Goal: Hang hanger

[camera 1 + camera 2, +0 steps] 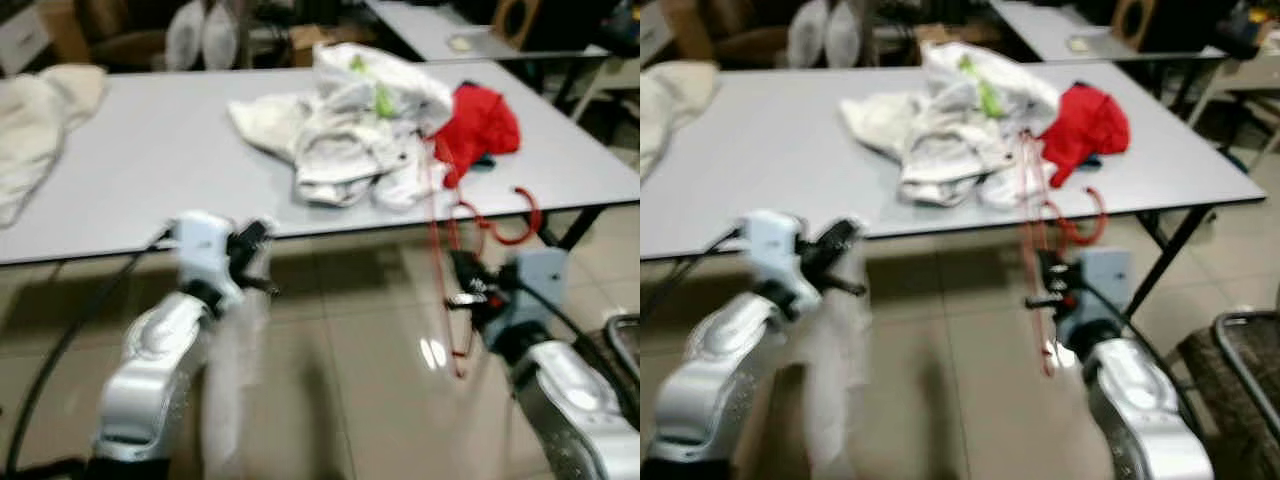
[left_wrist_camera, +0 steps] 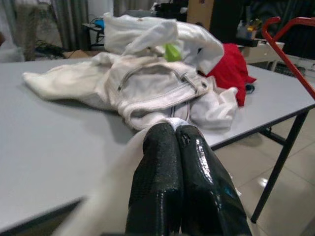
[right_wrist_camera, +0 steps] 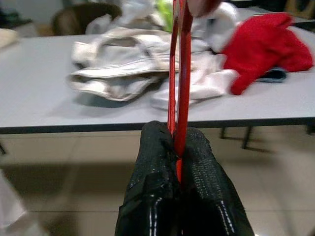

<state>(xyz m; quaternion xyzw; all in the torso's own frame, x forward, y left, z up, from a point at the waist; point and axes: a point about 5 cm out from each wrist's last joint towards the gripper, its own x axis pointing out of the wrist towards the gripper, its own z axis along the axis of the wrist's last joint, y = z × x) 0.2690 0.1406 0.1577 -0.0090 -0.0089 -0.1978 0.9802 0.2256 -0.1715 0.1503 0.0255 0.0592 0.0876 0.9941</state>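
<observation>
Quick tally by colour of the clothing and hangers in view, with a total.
White/cream garments: at least 3 – the pile on the table, the cloth at the table's far left and the one hanging from the left gripper
Red garment: 1
Red hanger, in the right gripper: 1
Total: at least 5

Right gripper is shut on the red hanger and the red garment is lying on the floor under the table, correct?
Not quite. The right gripper is shut on the red hanger, but the red garment lies on the table beside the white clothes, as the left eye view shows.
</observation>
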